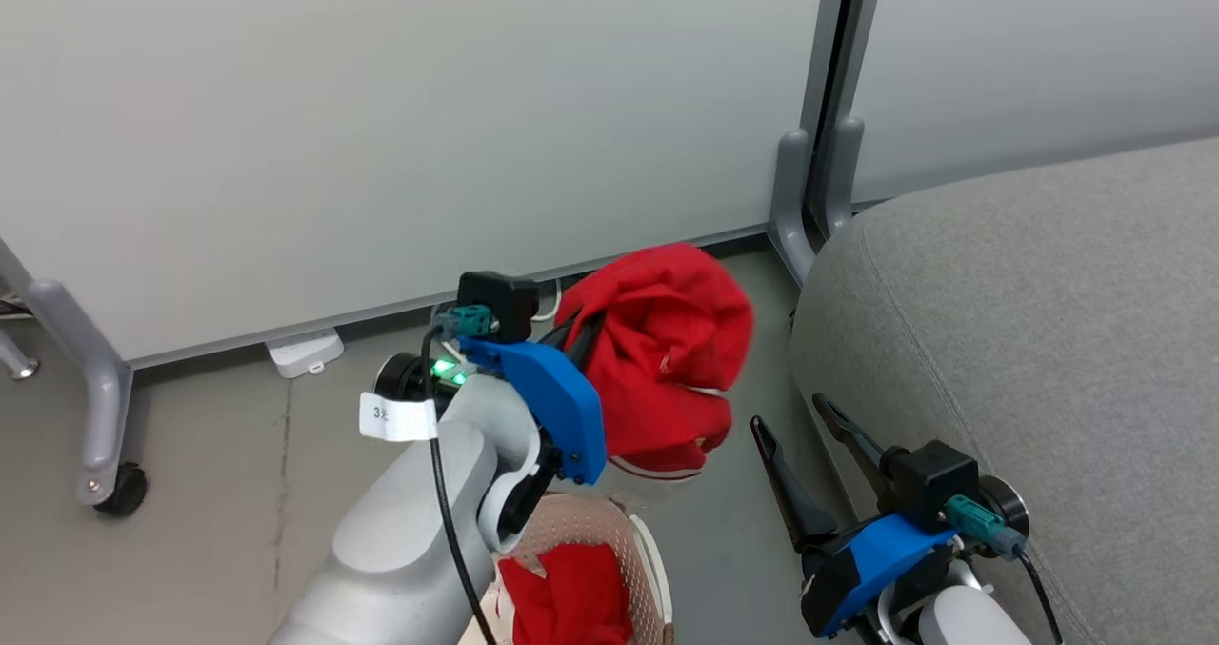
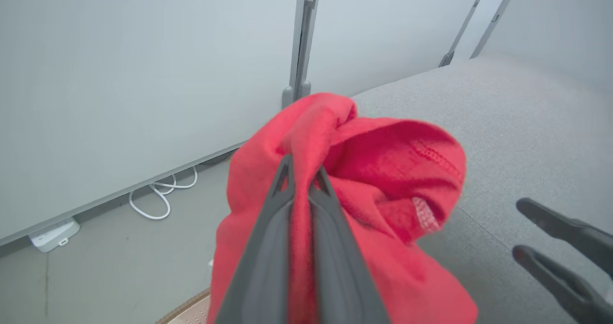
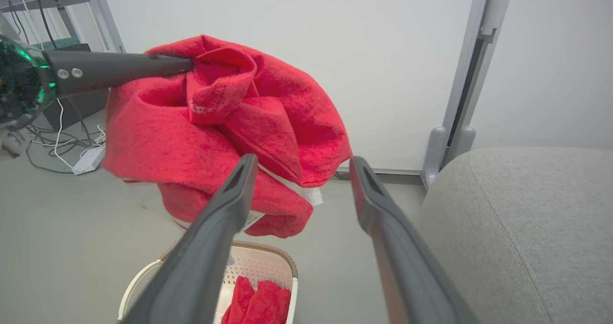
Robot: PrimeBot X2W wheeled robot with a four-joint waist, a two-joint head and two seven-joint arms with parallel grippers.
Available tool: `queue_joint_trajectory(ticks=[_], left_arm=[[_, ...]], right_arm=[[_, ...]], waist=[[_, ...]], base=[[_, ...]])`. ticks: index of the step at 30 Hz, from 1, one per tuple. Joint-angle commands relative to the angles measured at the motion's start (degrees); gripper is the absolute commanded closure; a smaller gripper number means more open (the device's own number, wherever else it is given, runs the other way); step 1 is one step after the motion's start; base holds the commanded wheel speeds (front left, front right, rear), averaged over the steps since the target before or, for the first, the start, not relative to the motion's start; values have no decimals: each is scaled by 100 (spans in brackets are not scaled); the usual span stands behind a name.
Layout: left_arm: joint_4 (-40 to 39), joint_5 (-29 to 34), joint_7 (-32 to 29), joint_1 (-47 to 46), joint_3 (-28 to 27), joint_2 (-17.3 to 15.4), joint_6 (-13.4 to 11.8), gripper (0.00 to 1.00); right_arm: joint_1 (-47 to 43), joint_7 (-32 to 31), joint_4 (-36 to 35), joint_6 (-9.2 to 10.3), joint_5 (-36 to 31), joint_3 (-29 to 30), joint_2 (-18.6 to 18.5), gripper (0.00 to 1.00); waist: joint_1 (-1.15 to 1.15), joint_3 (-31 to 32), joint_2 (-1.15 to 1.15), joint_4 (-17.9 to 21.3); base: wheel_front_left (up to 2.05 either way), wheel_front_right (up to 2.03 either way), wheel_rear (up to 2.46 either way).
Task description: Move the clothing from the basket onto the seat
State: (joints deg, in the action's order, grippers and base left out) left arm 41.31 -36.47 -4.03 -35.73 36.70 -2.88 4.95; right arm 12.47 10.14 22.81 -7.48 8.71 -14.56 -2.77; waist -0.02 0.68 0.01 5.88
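Above the basket [image 1: 655, 559], the left gripper [image 2: 302, 173] is clamped on one red garment [image 1: 667, 359], with the seat [image 1: 1048, 340] at three o'clock. The second garment [image 1: 567, 597] lies in the basket; the right gripper [image 1: 790, 413] gapes empty. Neither garment is on the seat yet.

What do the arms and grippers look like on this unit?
The left gripper and right gripper each have two long, dark grey, tapering fingers, a blue wrist mount, a black camera block, a teal connector and a black cable. The forearms are pale grey. The left wrist has a green light and a white tag marked 3.
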Motion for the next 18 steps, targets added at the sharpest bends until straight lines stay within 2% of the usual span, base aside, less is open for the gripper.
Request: queue_joint_trajectory(ticks=[1,7,18], left_arm=[[-167,-117,-23,-144,151,-2,-113,100],[-373,-364,37,-349,457,-4,-382,100],[-314,-660,222,-441,784,0,-543,100]], right_arm=[[-148,-39,-52,-3,-11,-19,-20,0],[-196,-132,-187,-2,-6,-180,-20,0],[-187,-441,-365,-3,246,-738,-17,0]], waist=[[2,197,-1,-111],[2,299,-1,-40],[2,273,-1,28]], base=[[0,0,0],[0,0,0],[0,0,0]])
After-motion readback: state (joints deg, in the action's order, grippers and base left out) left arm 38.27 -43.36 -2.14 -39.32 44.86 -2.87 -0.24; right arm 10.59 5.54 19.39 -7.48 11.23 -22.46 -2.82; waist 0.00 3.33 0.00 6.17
